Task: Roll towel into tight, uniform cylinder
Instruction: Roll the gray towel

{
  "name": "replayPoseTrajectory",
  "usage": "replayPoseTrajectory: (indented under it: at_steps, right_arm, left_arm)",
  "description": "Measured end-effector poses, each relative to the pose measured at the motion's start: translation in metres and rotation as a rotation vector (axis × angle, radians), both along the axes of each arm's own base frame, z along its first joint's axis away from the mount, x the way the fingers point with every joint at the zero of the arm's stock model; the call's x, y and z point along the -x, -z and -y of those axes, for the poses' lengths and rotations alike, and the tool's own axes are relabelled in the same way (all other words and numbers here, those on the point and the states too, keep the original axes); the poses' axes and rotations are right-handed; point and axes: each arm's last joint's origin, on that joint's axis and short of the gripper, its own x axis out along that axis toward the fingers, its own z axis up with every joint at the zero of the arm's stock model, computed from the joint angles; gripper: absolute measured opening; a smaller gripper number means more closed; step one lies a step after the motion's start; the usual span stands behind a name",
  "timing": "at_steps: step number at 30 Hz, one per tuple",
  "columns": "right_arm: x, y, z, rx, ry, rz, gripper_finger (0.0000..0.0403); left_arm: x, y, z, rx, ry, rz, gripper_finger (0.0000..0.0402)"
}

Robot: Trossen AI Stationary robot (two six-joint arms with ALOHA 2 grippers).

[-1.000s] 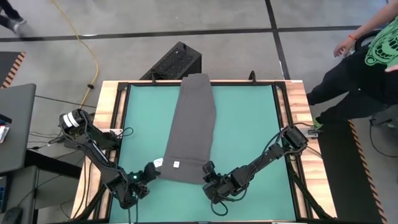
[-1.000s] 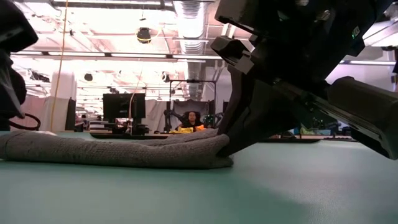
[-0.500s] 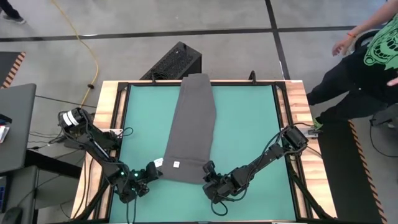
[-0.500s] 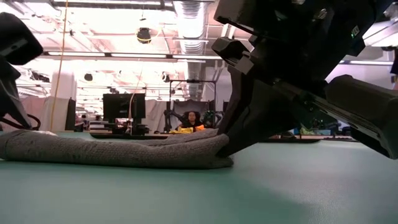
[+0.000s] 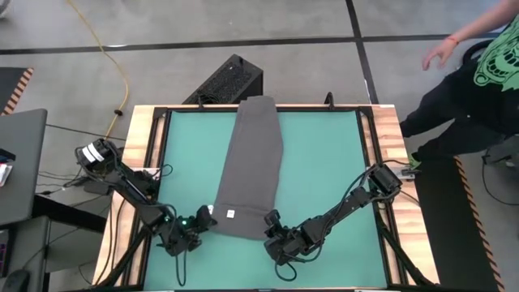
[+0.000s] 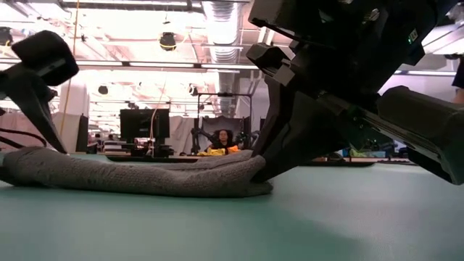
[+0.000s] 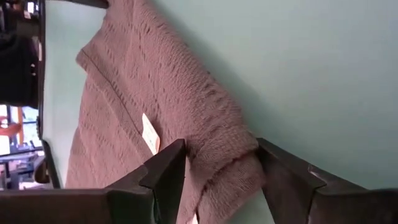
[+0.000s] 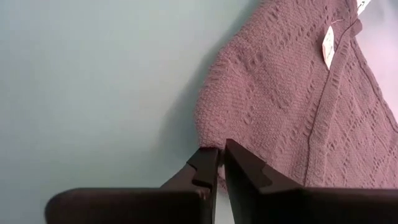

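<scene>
The dark grey towel (image 5: 250,162) lies flat as a long strip on the teal mat (image 5: 324,162), running from the far edge to near the front. A white tag (image 5: 229,214) sits by its near edge. My left gripper (image 5: 203,217) is open at the towel's near left corner (image 7: 230,155), which lies between its fingers. My right gripper (image 5: 270,221) is shut on the near right corner. In the low view the towel's near edge (image 6: 138,177) rests on the mat, with the left gripper (image 6: 51,123) and the right gripper (image 6: 268,170) at its two ends. My left gripper has one open finger (image 7: 168,174) on each side of the towel's near left corner, low over the mat and slanting in from the near left. I cannot tell whether they touch the cloth. My right gripper (image 8: 221,149) pinches the edge of the towel's near right corner (image 8: 214,134) between its two fingers, slanting in from the near right. The corner rests on the mat; how many layers it holds, I cannot tell.
Bare teal mat lies to the left (image 5: 190,154) and right of the towel. A wooden frame (image 5: 142,146) borders the table. A black box (image 5: 231,81) stands beyond the far edge. A person (image 5: 478,73) stands off the far right corner.
My left gripper has moved toward the table's right edge, up to the towel's near left corner, and now has that corner between its fingers. The towel has stayed flat in place.
</scene>
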Motion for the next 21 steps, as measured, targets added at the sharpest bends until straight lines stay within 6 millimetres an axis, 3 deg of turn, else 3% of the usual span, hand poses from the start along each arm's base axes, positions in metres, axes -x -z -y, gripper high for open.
replayPoseTrajectory:
  at_steps: [5,12,21]
  right_arm:
    - [0.0,0.0,0.0,-0.005,0.006,0.002,0.0051]
    - [0.001,0.0,-0.001,-0.059,0.067,0.021,0.0011]
    - [0.002,-0.023,-0.019,-0.175,0.141,0.066,0.0005]
  left_arm:
    - [-0.002,-0.001,0.0,0.019,-0.013,0.012,0.0135]
    - [-0.007,-0.007,0.005,0.076,-0.056,0.045,0.0016]
    - [-0.015,-0.032,0.024,0.254,-0.142,0.164,0.0003]
